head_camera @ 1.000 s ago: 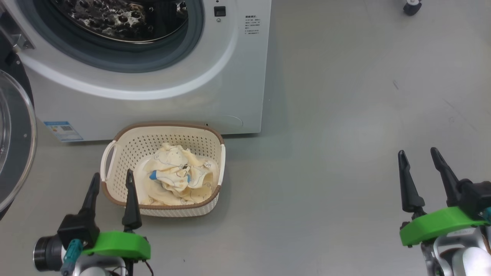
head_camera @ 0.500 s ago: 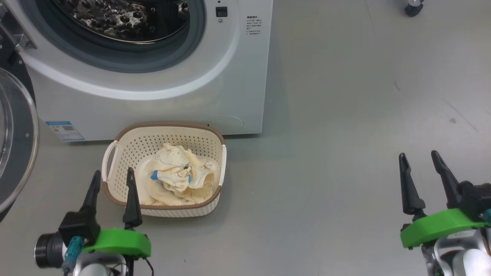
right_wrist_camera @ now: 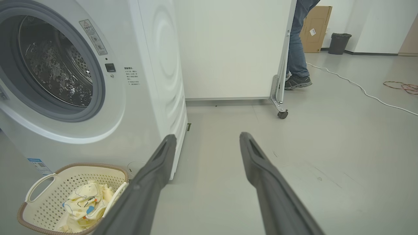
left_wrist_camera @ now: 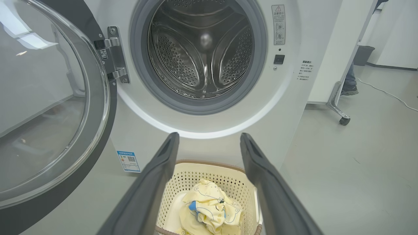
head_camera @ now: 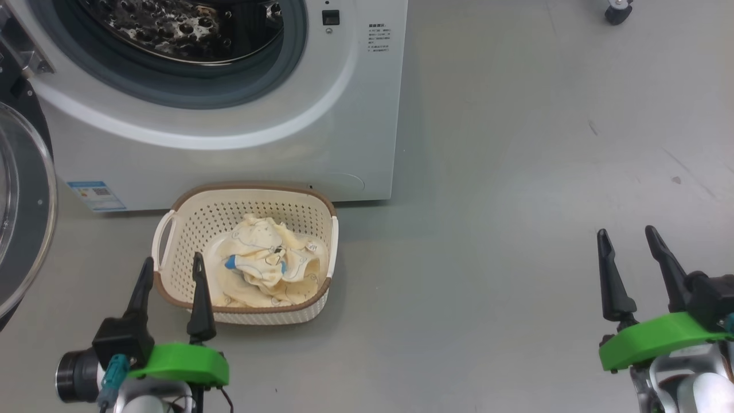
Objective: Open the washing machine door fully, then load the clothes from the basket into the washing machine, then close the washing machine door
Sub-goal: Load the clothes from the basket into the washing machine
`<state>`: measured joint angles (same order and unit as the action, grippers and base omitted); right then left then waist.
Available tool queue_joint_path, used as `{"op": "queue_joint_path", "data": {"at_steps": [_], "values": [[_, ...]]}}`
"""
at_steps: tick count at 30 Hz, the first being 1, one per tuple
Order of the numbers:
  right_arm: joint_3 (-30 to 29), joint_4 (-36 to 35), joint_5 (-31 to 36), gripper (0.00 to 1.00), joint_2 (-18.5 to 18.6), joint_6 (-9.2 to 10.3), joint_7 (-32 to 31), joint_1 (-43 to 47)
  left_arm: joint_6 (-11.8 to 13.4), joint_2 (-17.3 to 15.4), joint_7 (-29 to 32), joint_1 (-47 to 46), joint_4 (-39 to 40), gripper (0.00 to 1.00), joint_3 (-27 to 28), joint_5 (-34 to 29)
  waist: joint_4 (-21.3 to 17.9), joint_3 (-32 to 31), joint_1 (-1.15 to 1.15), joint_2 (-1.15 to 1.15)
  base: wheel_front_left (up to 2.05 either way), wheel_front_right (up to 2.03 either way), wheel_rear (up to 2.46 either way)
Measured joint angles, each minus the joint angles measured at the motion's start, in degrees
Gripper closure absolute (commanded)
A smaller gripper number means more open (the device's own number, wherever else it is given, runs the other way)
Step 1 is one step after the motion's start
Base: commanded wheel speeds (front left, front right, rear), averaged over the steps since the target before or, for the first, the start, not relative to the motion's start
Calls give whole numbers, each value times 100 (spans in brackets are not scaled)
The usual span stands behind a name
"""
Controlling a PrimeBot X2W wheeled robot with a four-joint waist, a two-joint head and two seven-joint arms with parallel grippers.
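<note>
A grey floor is seen, with the washer standing on it and its door swung wide. The basket is set just before the washer, with the clothes heaped inside. The left gripper is held spread and empty at the basket's near rim. The right gripper, likewise spread and empty, is held well apart.

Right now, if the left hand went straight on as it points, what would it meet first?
Probably the washing machine, its white front below the drum opening; the left hand seems aimed over the basket. Height is unclear, so the basket's far rim could come first.
</note>
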<state>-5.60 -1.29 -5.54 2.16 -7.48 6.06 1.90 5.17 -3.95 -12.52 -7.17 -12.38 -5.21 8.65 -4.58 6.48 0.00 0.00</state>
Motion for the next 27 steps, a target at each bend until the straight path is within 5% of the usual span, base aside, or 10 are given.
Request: {"op": "queue_joint_path", "data": {"at_steps": [16,27], "values": [[-3,9,-25,0,0,0,5,16,-5,-66,-8,-15,47,0,-86,10,14,55,1,0,162,-159,-3],[4,24,-26,0,-1,0,7,10,32,-101,-15,-19,69,0,-105,70,18,48,0,0,40,-40,0]]}}
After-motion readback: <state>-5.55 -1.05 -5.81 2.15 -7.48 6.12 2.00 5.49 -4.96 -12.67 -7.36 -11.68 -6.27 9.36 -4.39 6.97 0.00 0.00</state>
